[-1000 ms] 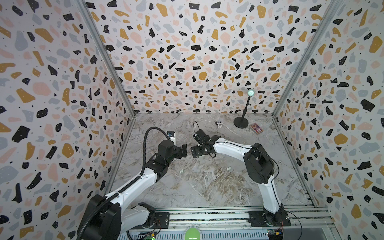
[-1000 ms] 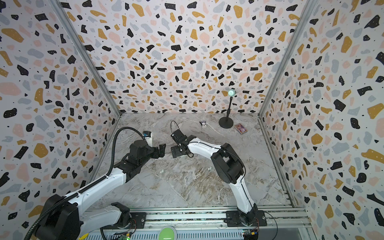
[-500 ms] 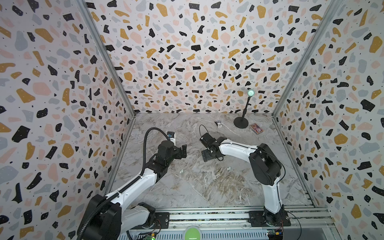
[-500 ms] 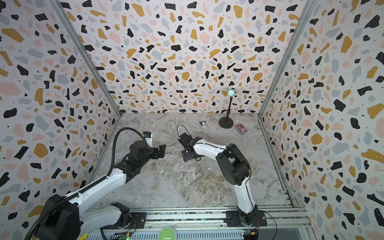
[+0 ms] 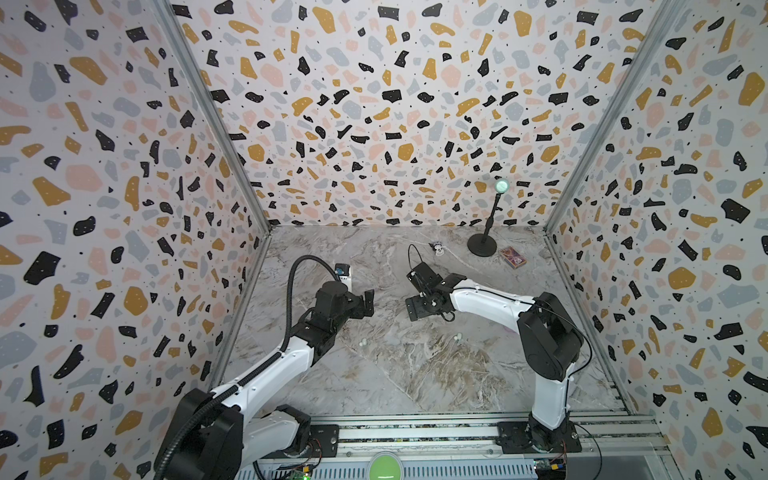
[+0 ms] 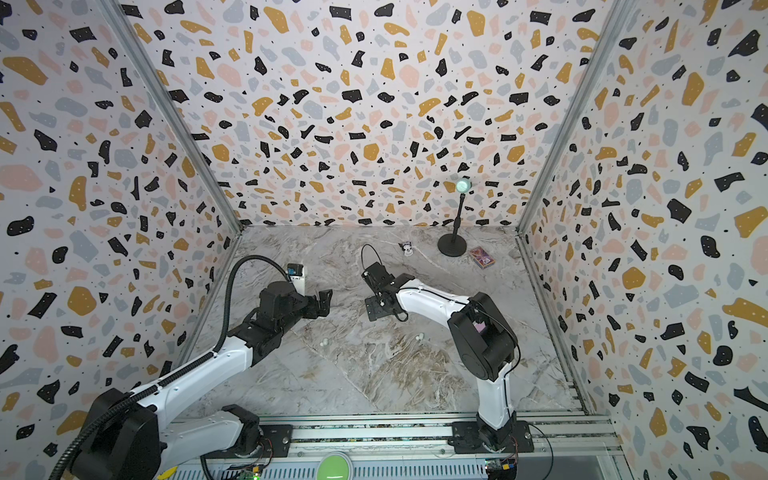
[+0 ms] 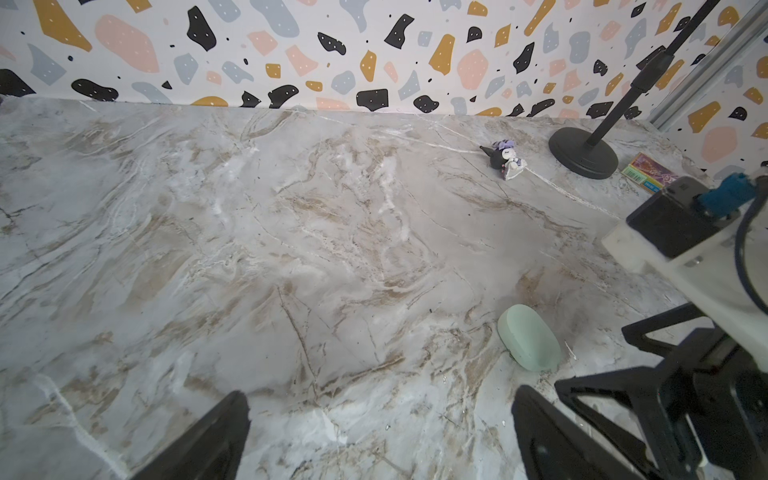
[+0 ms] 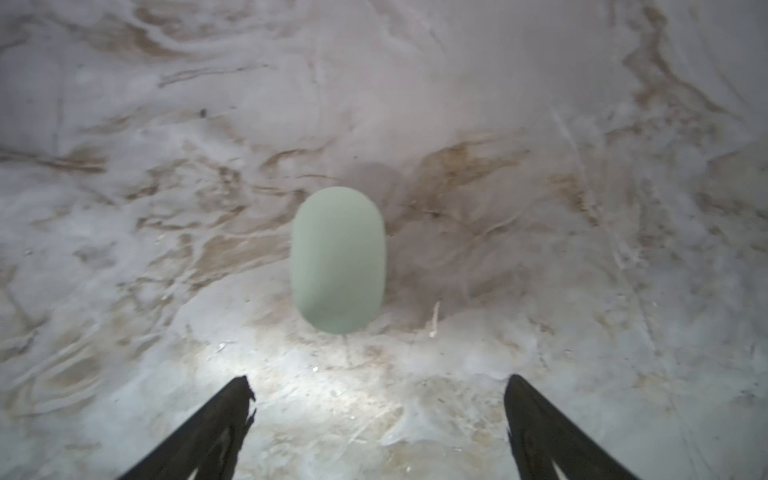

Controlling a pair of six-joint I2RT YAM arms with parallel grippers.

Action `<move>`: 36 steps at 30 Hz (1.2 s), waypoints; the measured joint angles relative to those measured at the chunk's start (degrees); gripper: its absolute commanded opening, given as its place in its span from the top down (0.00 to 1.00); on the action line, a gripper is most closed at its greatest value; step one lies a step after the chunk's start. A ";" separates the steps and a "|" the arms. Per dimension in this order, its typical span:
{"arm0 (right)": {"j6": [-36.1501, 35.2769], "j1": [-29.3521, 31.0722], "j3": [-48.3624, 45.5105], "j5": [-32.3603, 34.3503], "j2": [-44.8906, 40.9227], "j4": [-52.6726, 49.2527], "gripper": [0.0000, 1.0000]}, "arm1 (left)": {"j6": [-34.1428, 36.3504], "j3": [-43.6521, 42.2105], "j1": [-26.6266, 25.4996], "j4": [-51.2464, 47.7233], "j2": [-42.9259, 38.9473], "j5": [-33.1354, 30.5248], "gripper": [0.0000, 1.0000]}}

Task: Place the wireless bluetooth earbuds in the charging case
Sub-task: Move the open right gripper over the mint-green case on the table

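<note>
Earbuds [image 5: 364, 342] show only as pale specks on the marble floor [image 5: 415, 374], lower middle of both top views. One speck lies just below the left gripper [image 5: 368, 303], a second [image 5: 458, 336] below the right gripper [image 5: 422, 305]; both also appear in a top view [image 6: 324, 343] [image 6: 419, 336]. They lie loose, well apart from each other and touched by neither gripper, and are too small to tell their colour or count. The case [image 8: 337, 259], a mint pill shape, lies flat on the floor with its lid shut, so what it holds cannot be told. In the right wrist view it sits ahead of the right gripper [image 8: 378, 390], whose jaws are spread wide with nothing between them. The left wrist view shows the case [image 7: 528, 337] beside the right arm's black fingers and clear of the left gripper [image 7: 380, 415], which is also spread wide and empty. The two grippers face each other at mid-frame in both top views. Toward the upper right of the floor stand a small figurine [image 5: 436, 248], a black stand [image 5: 482, 246] and a card box [image 5: 513, 257].
</note>
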 measured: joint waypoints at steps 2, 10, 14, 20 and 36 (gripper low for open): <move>-0.13 0.35 1.22 0.04 1.29 0.04 0.04 | 0.02 -0.11 0.00 0.15 0.00 0.15 0.00; -0.20 -2.25 2.01 1.75 5.40 0.79 0.04 | 0.00 -0.15 0.02 0.63 0.00 0.79 0.00; -0.61 -4.07 2.01 2.89 5.62 0.79 0.04 | 0.02 -0.17 0.02 1.03 0.00 0.90 0.00; -1.46 -7.13 1.68 3.50 5.60 0.85 0.04 | 0.02 -0.17 0.00 1.14 -0.02 1.25 0.00; 1.97 -9.46 1.20 -4.39 -0.13 0.81 0.06 | 0.00 -0.17 0.02 1.46 0.00 1.73 0.00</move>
